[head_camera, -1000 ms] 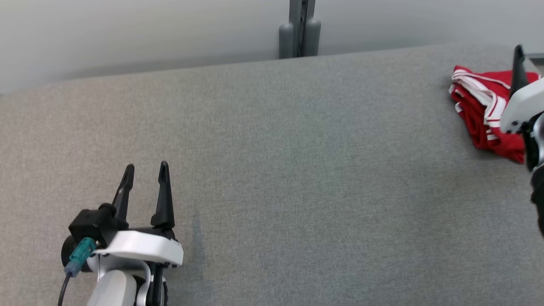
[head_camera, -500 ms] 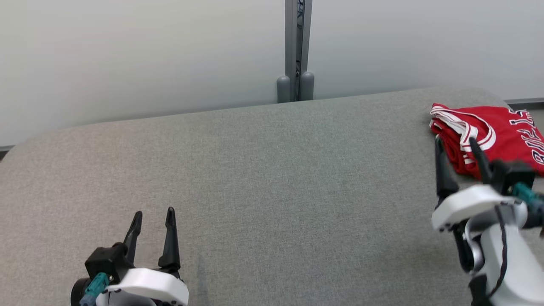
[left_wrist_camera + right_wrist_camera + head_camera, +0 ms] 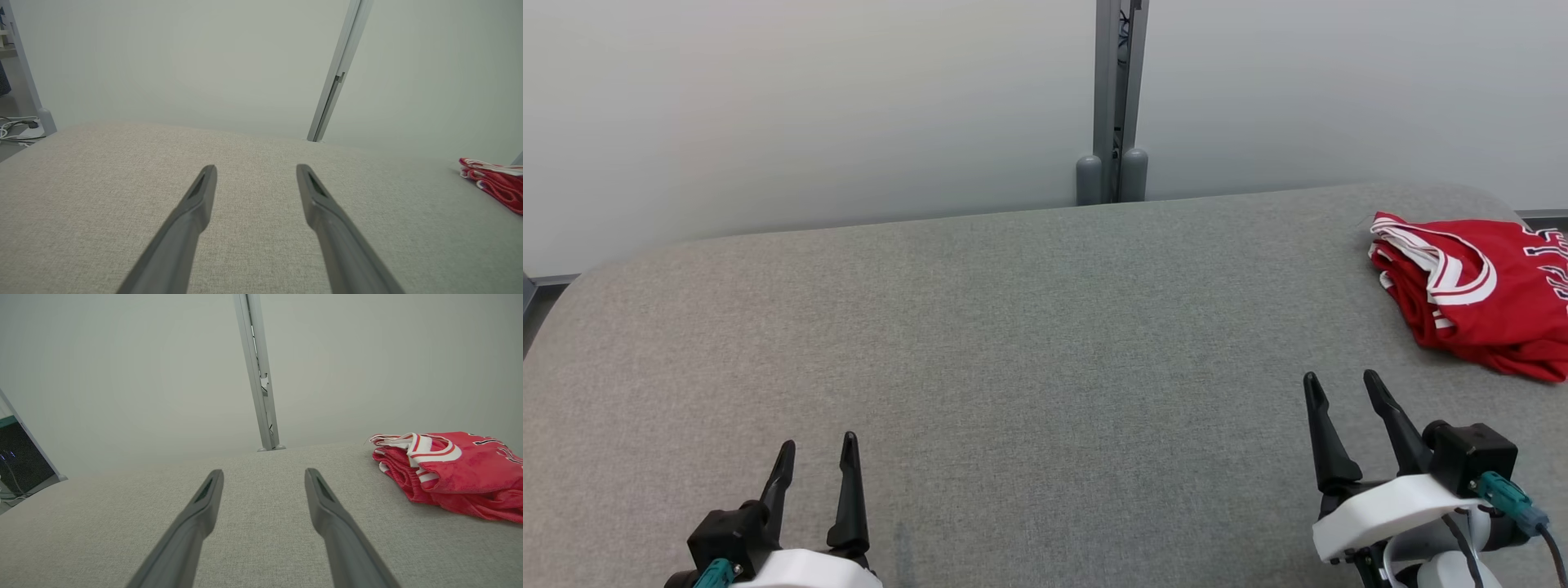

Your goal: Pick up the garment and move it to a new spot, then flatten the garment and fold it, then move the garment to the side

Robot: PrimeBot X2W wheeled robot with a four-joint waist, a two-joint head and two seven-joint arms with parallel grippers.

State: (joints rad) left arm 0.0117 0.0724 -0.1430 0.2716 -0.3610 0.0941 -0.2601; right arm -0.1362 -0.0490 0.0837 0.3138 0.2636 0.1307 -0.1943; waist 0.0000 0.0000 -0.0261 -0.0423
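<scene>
A red garment with white trim (image 3: 1478, 294) lies folded at the far right of the grey padded table (image 3: 1029, 343), also seen from the side in the left wrist view (image 3: 494, 183) and the right wrist view (image 3: 449, 469). My right gripper (image 3: 1343, 388) stands open at the lower right, well short of the garment and to its left, with nothing between its fingers. At the lower left my left gripper (image 3: 818, 445) is open too and holds nothing. In each wrist view the two fingers point across bare table (image 3: 253, 228) (image 3: 261, 531).
A pale wall runs behind the table with a grey vertical post (image 3: 1119, 98) at its middle. Cables lie on the floor past the table's left end (image 3: 16, 130). The table's right edge runs close to the garment.
The right gripper has drawn back from the garment down and to the left, leaving it on the table. The head camera has tilted up, showing more wall. The left gripper sits lower in view.
</scene>
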